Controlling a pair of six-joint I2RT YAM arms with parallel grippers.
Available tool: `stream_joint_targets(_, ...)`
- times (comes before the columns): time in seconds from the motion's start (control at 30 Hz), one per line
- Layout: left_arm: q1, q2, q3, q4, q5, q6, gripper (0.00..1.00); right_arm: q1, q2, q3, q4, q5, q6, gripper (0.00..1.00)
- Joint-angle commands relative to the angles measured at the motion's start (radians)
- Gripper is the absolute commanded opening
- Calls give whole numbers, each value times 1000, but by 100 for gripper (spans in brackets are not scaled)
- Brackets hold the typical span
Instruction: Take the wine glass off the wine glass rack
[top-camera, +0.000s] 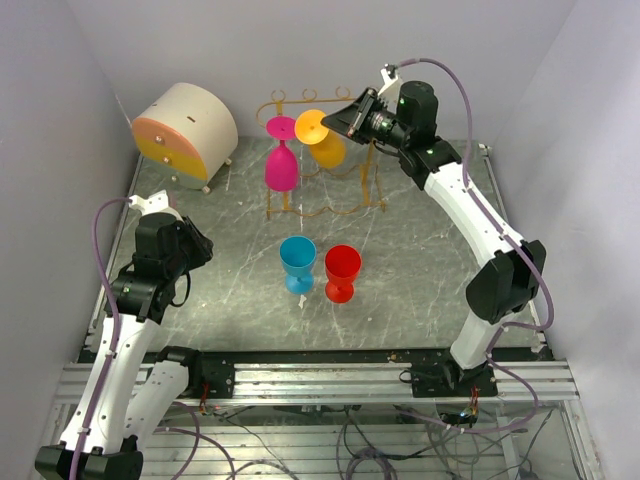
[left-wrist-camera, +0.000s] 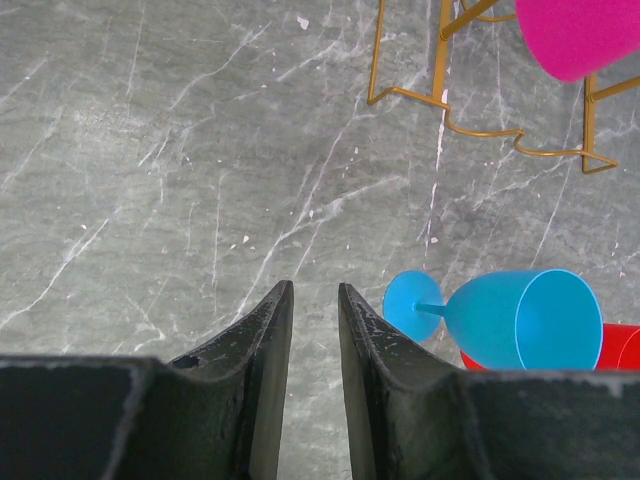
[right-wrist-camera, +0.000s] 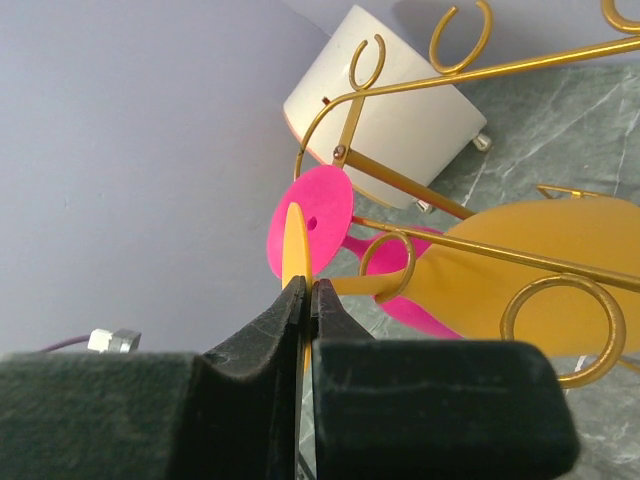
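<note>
The golden wire wine glass rack (top-camera: 335, 211) stands at the back middle of the table. A yellow-orange wine glass (top-camera: 324, 142) and a pink wine glass (top-camera: 281, 165) hang upside down from its top rail. My right gripper (top-camera: 330, 121) is shut on the thin round foot of the yellow-orange glass (right-wrist-camera: 293, 245), whose stem runs through a rack loop (right-wrist-camera: 388, 265). The pink glass's foot (right-wrist-camera: 322, 215) shows just behind. My left gripper (top-camera: 196, 246) is open and empty over the table (left-wrist-camera: 314, 290), left of the rack.
A blue glass (top-camera: 298, 262) and a red glass (top-camera: 341, 272) stand upright side by side in front of the rack. A cream round drawer box (top-camera: 186, 130) sits at the back left. White walls close in the table.
</note>
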Motion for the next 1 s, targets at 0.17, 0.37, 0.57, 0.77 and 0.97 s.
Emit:
stream_joint_targets(0.17, 1, -9, -2, 15, -16, -2, 36, -3, -41, -33, 41, -57, 8, 0)
stream_joint_targets(0.37, 1, -7, -2, 15, -17, -2, 36, -3, -33, -36, 32, -67, 4, 0)
stream_joint_targets(0.57, 2, -6, -2, 17, -14, -2, 36, -3, -49, -60, 34, -96, -1, 0)
stream_joint_targets(0.77, 1, -5, 2, 33, 49, -5, 38, -2, -128, -111, -9, -183, -57, 0)
stream_joint_targets(0.97, 1, 20, 81, 43, 206, -80, 49, 5, -266, -155, -203, -185, -270, 0)
